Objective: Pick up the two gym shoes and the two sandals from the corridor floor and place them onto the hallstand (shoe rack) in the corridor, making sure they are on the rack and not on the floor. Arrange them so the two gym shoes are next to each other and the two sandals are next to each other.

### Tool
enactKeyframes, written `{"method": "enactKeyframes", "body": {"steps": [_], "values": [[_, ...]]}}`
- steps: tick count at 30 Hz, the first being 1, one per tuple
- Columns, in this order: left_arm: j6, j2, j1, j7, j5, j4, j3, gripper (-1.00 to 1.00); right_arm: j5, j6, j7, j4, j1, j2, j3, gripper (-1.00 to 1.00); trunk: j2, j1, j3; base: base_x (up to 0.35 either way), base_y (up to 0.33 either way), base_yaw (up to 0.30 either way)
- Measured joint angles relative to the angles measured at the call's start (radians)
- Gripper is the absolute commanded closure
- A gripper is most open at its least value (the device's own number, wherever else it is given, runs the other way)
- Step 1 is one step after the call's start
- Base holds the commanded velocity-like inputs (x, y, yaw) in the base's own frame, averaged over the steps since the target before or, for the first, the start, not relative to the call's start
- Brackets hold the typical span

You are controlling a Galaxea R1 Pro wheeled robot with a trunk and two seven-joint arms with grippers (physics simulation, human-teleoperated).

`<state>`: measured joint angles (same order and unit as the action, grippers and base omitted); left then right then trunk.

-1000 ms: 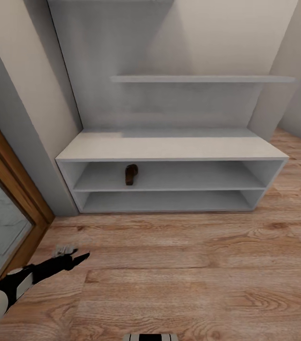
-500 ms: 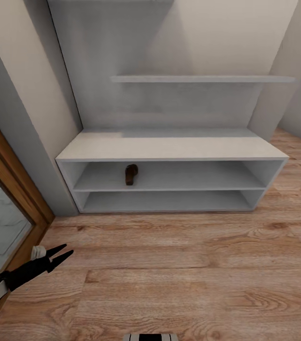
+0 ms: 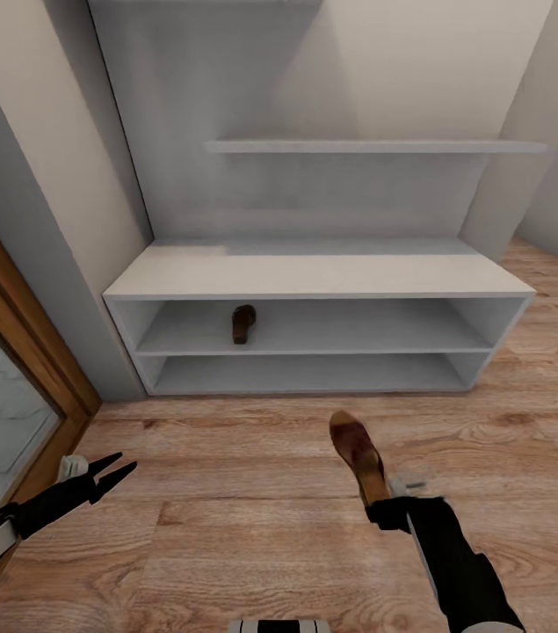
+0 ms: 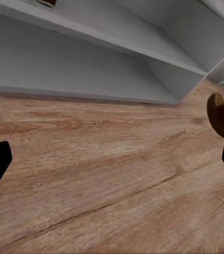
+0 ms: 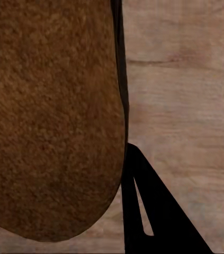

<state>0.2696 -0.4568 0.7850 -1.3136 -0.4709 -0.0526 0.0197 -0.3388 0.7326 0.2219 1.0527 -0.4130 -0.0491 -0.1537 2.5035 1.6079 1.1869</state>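
Head view: we note right gripper [image 3: 382,508] clamped on a sandal [image 3: 355,454] above the corridor floor [image 3: 252,492]; left gripper [image 3: 113,469] jaws spread wide, empty.

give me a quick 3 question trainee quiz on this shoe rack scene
1. True or false: the right gripper holds a sandal.
2. Where does the other sandal lie? A) floor B) upper open shelf of the rack C) top of the bench
3. Fill in: the left gripper is ___, with nothing between its fingers.

Key: 1 true; 2 B; 3 open
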Motion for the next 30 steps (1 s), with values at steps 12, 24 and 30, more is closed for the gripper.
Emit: {"method": "enactKeyframes", "body": {"steps": [12, 24, 30], "values": [[0.0, 0.018, 0.0, 0.016, 0.0, 0.0, -0.001, -1.0, 0.0, 0.067, 0.0, -0.197, -0.136, -0.059, 0.035, 1.0, 0.0, 0.0, 0.0, 0.0, 0.0, 0.0], [0.001, 0.044, 0.0, 0.014, 0.001, 0.0, -0.001, -1.0, 0.147, 0.119, -0.001, -0.199, -0.186, -0.063, 0.037, 1.0, 0.0, 0.0, 0.0, 0.0, 0.0, 0.0], [0.0, 0.055, 0.0, 0.014, 0.002, 0.0, -0.002, -1.0, 0.147, 0.114, -0.003, -0.199, -0.186, -0.063, 0.04, 1.0, 0.0, 0.0, 0.0, 0.0, 0.0, 0.0]]}}
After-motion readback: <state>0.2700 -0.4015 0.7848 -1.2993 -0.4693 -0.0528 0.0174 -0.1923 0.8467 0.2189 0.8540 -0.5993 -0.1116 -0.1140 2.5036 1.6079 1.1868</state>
